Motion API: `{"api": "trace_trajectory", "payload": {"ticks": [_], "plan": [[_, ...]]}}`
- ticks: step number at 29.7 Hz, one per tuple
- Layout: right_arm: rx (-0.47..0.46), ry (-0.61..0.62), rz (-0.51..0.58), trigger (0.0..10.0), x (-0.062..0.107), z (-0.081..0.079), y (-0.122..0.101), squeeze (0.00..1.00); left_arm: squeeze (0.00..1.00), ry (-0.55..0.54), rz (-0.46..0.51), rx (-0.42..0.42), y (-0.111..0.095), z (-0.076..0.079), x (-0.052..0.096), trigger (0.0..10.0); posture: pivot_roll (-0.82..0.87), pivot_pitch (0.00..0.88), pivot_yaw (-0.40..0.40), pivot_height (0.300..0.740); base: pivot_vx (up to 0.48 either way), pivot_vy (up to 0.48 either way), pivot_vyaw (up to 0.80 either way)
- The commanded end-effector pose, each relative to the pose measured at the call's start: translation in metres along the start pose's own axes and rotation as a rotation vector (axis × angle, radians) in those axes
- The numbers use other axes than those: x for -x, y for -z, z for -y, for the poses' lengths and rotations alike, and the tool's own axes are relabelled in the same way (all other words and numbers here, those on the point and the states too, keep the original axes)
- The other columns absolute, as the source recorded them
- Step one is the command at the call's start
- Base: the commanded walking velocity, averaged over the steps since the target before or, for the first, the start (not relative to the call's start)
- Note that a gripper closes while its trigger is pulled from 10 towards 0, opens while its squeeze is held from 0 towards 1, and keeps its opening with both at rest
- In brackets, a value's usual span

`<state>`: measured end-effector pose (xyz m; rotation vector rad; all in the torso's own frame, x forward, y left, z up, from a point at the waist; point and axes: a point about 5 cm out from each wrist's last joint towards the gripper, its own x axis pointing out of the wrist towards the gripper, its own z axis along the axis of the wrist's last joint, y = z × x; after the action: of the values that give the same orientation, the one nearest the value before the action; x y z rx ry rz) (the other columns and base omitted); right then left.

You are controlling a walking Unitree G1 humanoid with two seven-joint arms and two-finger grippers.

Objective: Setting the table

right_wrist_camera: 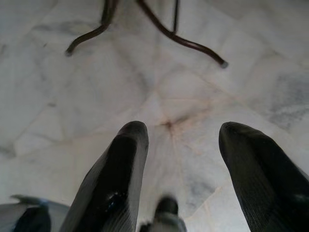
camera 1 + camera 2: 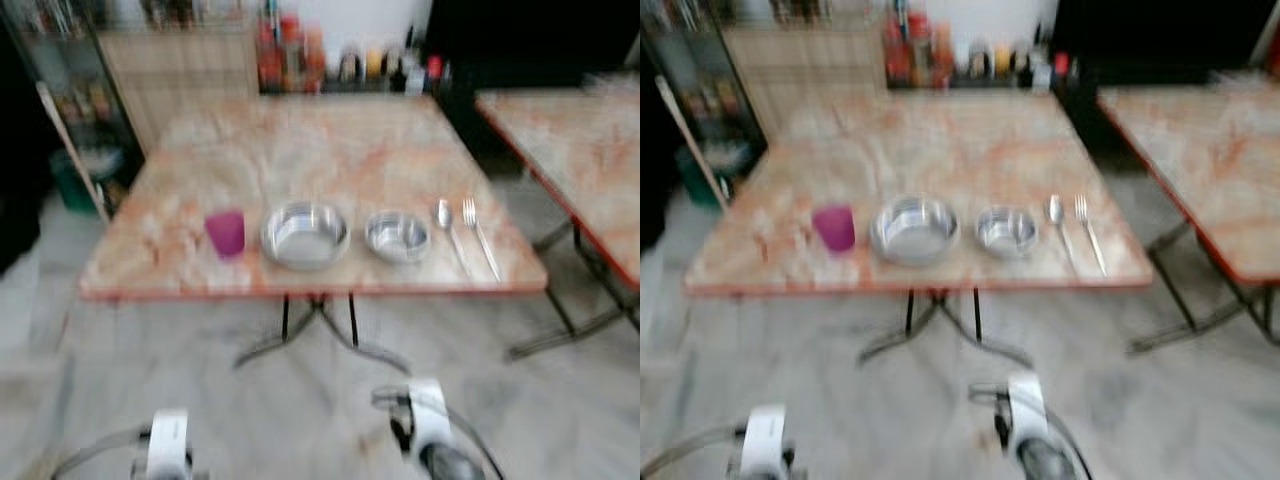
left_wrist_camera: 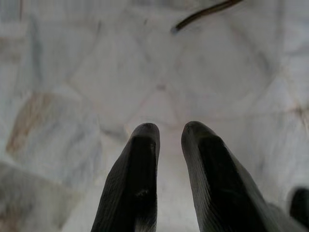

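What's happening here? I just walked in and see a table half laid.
Nothing is being handled right now. The robot stands back from the table, both arms hanging low over the marble floor: left gripper with its fingers slightly apart, right gripper open wide, both empty. Along the table's near edge sit a purple cup, a large steel bowl, a smaller steel bowl, a spoon and a fork. The head view is blurred.

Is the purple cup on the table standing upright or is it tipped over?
Upright. The purple cup stands on its base near the front edge of the table, its open rim up. Blur hides whether it holds anything.
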<state>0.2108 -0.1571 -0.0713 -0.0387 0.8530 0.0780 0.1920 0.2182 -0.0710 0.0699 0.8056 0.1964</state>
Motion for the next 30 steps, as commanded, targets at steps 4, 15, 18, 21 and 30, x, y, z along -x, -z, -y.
{"api": "trace_trajectory", "payload": {"ticks": [4,15,18,21,30], "plan": [[-0.018,0.032,-0.015,10.0,0.002,0.008,0.005,0.0,0.0,0.02,-0.006,-0.002,0.001,0.005,0.0,10.0,0.01,0.0,0.019,0.732,0.375,0.0,0.0],[-0.026,0.012,-0.007,10.0,0.001,0.008,0.002,0.0,0.0,0.017,-0.014,0.008,0.004,0.006,0.001,10.0,0.02,0.0,0.002,0.732,0.375,0.0,0.0],[-0.023,0.014,-0.005,10.0,0.001,0.008,0.002,0.0,0.0,0.016,-0.016,0.008,0.005,0.007,0.001,10.0,0.02,0.0,-0.001,0.732,0.375,0.0,0.0],[-0.019,0.015,-0.01,10.0,0.001,0.009,0.002,0.0,0.0,-0.011,-0.014,-0.002,0.008,0.003,0.003,10.0,0.03,0.0,0.001,0.732,0.0,0.0,0.0],[-0.004,0.008,-0.017,10.0,0.001,0.008,0.004,0.0,0.0,-0.174,0.029,0.248,0.02,-0.026,0.01,10.0,0.05,0.0,-0.003,0.732,0.0,0.0,0.0]]}}
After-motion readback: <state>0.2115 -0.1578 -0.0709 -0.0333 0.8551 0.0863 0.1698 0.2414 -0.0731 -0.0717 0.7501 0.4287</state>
